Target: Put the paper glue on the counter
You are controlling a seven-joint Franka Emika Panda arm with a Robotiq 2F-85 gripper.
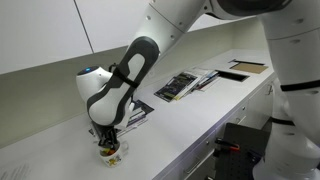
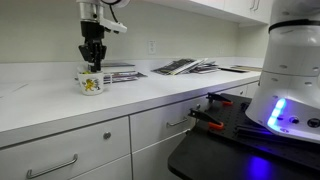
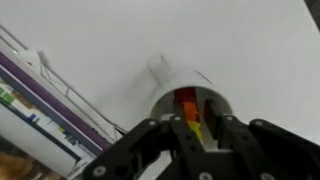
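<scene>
The paper glue (image 3: 188, 106), a small stick showing red, orange and yellow, stands inside a small white cup (image 3: 172, 82). The cup stands on the white counter (image 3: 130, 35). My gripper (image 3: 192, 125) reaches down into the cup, with its fingers part open around the stick. In both exterior views the gripper (image 1: 108, 138) (image 2: 93, 62) hangs straight down over the patterned cup (image 1: 112, 153) (image 2: 92, 84), and the glue is mostly hidden inside it in the second. The counter shows in both exterior views (image 1: 215, 105) (image 2: 150, 92).
Books and magazines lie on the counter behind the cup (image 1: 180, 85) (image 2: 180, 67), and one lies right next to it (image 3: 40, 110). A wall runs along the back. Drawers (image 2: 60, 150) sit under the counter's front edge.
</scene>
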